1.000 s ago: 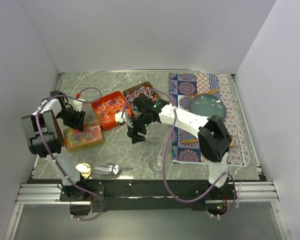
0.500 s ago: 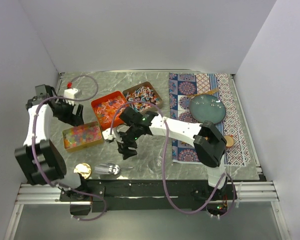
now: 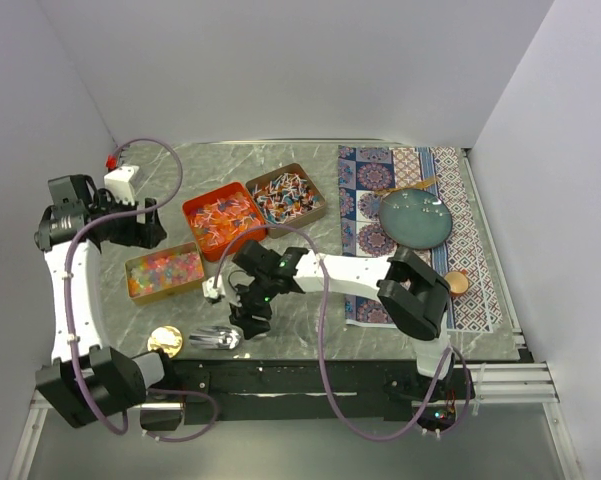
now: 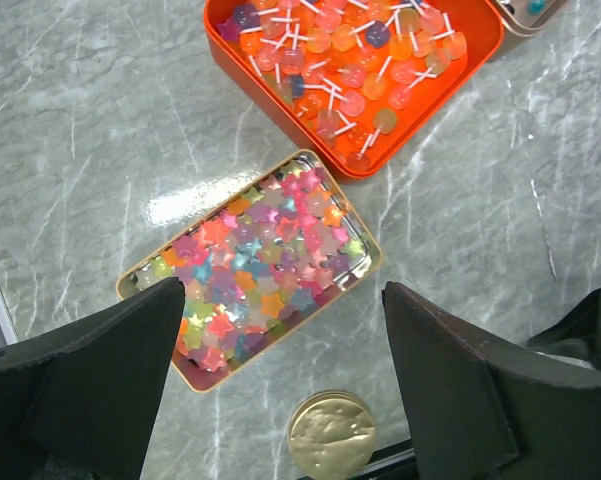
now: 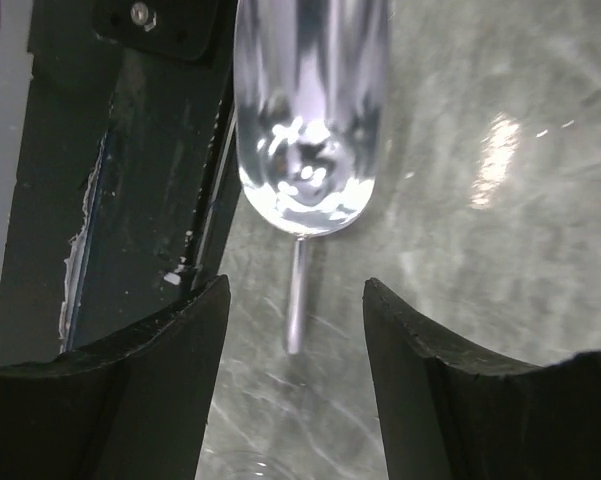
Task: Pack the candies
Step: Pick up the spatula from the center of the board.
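Note:
Star-shaped multicoloured candies fill a gold tin (image 4: 255, 265), which also shows in the top view (image 3: 165, 272). Wrapped candies on sticks fill an orange tray (image 3: 220, 218), seen too in the left wrist view (image 4: 355, 60). A brown tray (image 3: 285, 195) holds more wrapped candies. My left gripper (image 3: 145, 225) (image 4: 280, 330) is open and empty, high above the gold tin. My right gripper (image 3: 242, 315) (image 5: 295, 290) is open and low over the table. The thin handle of a silver scoop (image 5: 310, 110) (image 3: 215, 338) lies between its fingers, untouched.
A round gold lid (image 3: 165, 341) (image 4: 330, 435) lies by the table's near edge, left of the scoop. A teal plate (image 3: 417, 217) and a gold spoon (image 3: 410, 187) rest on a patterned mat (image 3: 380, 170) at the right. A clear glass rim (image 5: 240, 465) shows near my right gripper.
My right gripper has moved from beside the orange tray down and left to the scoop's handle. My left arm has risen, high above the gold tin.

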Robot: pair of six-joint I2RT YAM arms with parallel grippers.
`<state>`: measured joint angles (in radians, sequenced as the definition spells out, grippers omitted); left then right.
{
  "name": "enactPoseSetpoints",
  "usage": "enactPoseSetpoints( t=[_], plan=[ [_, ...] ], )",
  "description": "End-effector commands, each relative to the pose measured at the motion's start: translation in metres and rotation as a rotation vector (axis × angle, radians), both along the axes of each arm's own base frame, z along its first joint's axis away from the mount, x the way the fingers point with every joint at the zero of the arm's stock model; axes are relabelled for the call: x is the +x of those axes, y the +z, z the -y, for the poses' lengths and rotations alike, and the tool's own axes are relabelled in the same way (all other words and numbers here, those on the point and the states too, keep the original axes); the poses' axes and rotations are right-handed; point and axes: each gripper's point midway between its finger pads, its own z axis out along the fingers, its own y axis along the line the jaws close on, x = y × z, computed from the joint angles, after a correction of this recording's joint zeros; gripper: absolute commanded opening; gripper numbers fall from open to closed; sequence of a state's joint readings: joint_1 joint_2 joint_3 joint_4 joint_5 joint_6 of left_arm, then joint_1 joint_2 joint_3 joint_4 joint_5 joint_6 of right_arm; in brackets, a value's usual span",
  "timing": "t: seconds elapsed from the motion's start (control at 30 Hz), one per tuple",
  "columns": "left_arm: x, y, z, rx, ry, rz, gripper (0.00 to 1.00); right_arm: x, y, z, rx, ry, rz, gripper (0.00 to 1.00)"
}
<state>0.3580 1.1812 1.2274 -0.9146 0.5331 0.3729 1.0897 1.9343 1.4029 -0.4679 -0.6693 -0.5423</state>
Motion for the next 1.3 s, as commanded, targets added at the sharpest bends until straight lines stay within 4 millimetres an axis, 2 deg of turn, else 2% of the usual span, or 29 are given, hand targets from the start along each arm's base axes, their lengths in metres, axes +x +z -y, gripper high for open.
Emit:
enactPoseSetpoints(
  t=[0.0, 0.1, 0.13, 0.2, 0.27, 0.3, 0.33, 0.4, 0.43, 0.47, 0.5, 0.6, 0.63, 0.67, 0.7, 0.73, 0.77, 0.83, 0.87, 0.93, 1.03, 1.17, 1.23, 1.27],
  plan=[
    [-0.004, 0.003, 0.0, -0.011, 0.04, 0.017, 0.87, -0.004, -0.012, -0.005, -0.024, -0.039, 0.025, 0.62],
    [-0.008, 0.002, -0.001, -0.008, 0.062, 0.023, 0.87, -0.004, -0.022, -0.006, -0.038, -0.032, 0.045, 0.59],
    [-0.009, 0.0, -0.001, -0.008, 0.074, 0.018, 0.87, -0.002, -0.031, -0.006, -0.059, -0.035, 0.06, 0.59],
    [-0.008, 0.003, -0.004, -0.017, 0.115, 0.022, 0.88, 0.0, -0.039, -0.007, -0.065, -0.038, 0.065, 0.52],
    [-0.004, 0.018, -0.004, -0.063, 0.161, 0.027, 0.89, -0.002, -0.043, -0.007, -0.059, -0.03, 0.069, 0.48],
    [-0.004, 0.018, 0.001, -0.107, 0.15, -0.006, 0.88, -0.003, -0.045, -0.006, -0.058, -0.024, 0.073, 0.46],
    [0.001, 0.035, 0.002, -0.125, 0.155, 0.016, 0.89, -0.003, -0.046, -0.006, -0.056, -0.016, 0.082, 0.44],
    [0.008, 0.041, 0.001, -0.155, 0.164, 0.002, 0.89, -0.003, -0.052, -0.002, -0.073, -0.012, 0.099, 0.39],
    [0.012, 0.051, 0.001, -0.163, 0.161, 0.024, 0.89, -0.003, -0.054, 0.0, -0.077, -0.003, 0.109, 0.36],
    [0.014, 0.053, 0.001, -0.167, 0.162, 0.027, 0.88, -0.002, -0.054, 0.001, -0.078, -0.001, 0.116, 0.24],
    [0.017, 0.054, 0.0, -0.169, 0.161, 0.032, 0.88, -0.003, -0.055, 0.004, -0.079, 0.008, 0.117, 0.18],
    [0.024, 0.053, 0.002, -0.186, 0.138, 0.049, 0.88, 0.008, -0.027, 0.002, -0.016, 0.004, 0.167, 0.06],
    [0.027, 0.051, 0.004, -0.195, 0.123, 0.054, 0.89, 0.016, -0.008, -0.001, 0.019, -0.009, 0.181, 0.04],
    [0.029, 0.05, 0.008, -0.218, 0.106, 0.059, 0.9, 0.035, 0.015, -0.004, 0.048, -0.046, 0.188, 0.0],
    [0.033, 0.041, 0.008, -0.235, 0.112, 0.041, 0.92, 0.042, 0.035, -0.006, 0.084, -0.053, 0.189, 0.0],
    [0.043, 0.042, 0.005, -0.265, 0.145, 0.053, 0.94, 0.053, 0.051, -0.008, 0.105, -0.066, 0.206, 0.0],
    [0.047, 0.041, 0.01, -0.31, 0.135, 0.041, 0.96, 0.08, 0.083, -0.013, 0.16, -0.106, 0.25, 0.0],
    [0.06, 0.034, 0.021, -0.443, 0.114, -0.021, 0.96, 0.104, 0.1, -0.004, 0.144, -0.119, 0.299, 0.0],
    [0.061, 0.037, 0.034, -0.535, 0.051, -0.045, 0.95, 0.115, 0.117, -0.001, 0.138, -0.126, 0.327, 0.0],
    [0.073, 0.023, 0.042, -0.664, 0.033, -0.143, 0.93, 0.148, 0.117, 0.016, 0.083, -0.147, 0.405, 0.0],
    [0.087, 0.009, 0.049, -0.758, 0.017, -0.194, 0.89, 0.175, 0.119, 0.04, 0.028, -0.17, 0.468, 0.0],
    [0.096, 0.022, 0.057, -0.809, -0.028, -0.137, 0.91, 0.2, 0.113, 0.061, -0.065, -0.205, 0.544, 0.0],
    [0.099, 0.029, 0.06, -0.839, -0.051, -0.125, 0.91, 0.209, 0.105, 0.064, -0.097, -0.236, 0.522, 0.0],
    [0.098, 0.03, 0.061, -0.847, -0.06, -0.127, 0.92, 0.214, 0.11, 0.062, -0.092, -0.251, 0.52, 0.0]
  ],
)
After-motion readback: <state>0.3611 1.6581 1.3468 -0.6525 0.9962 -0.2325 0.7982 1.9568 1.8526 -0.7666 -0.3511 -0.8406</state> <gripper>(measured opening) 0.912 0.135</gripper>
